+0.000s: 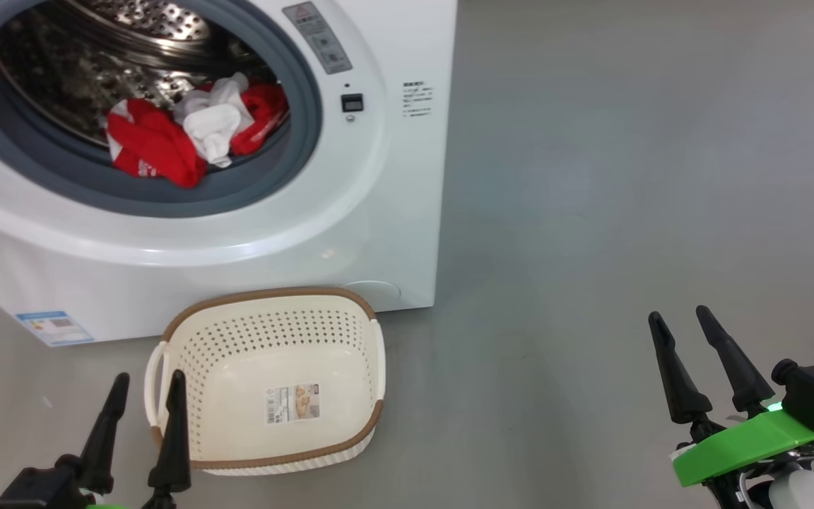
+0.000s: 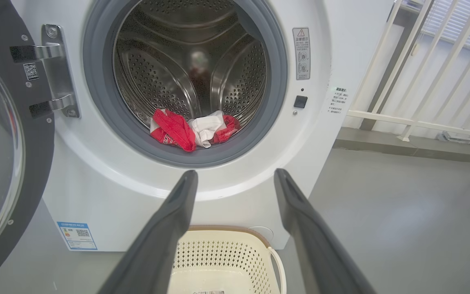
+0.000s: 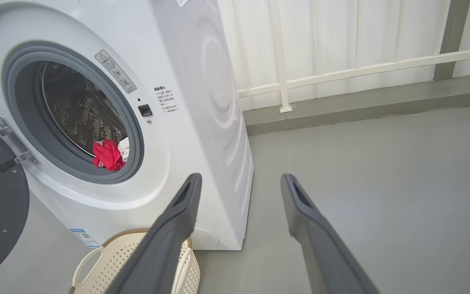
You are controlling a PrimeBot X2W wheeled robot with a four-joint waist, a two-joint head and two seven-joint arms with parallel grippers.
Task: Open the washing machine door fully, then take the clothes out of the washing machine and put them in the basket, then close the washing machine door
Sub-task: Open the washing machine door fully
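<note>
Washer [image 1: 393, 212]: white front-loader, standing on a grey floor [image 1: 626, 177]. Its grey gasket [image 1: 302, 106] rings a perforated steel drum [image 2: 157, 73]. A blue sticker [image 1: 54, 327] sits low on the front, at the left.

Door [image 2: 35, 143]: black rim with a clear glass bowl. It is swung wide open to the left of the mouth on a metal hinge [image 2: 55, 69], its inner face in view.

Clothes [image 1: 188, 134]: red pieces bunched with a smaller white piece between them. They lie at the bottom front of the drum, and the red cloth laps onto the gasket's lower lip. Neither claw touches them.

Basket [image 1: 273, 332]: cream, perforated, with a brown rim. It stands on the floor just in front of the washer, below the mouth. The paper label [image 1: 294, 403] on its base is uncovered.

Left claw [image 1: 149, 378]: released, fingers spread and holding nothing. In the head view it is at the basket's left handle. In its wrist view it points at the washer front below the mouth, above the basket.

Right claw [image 1: 677, 313]: released, fingers spread and holding nothing. It is over bare floor, well apart from the basket, to the right of the washer.

Railing [image 3: 341, 73]: white bars along the wall behind the washer.
</note>
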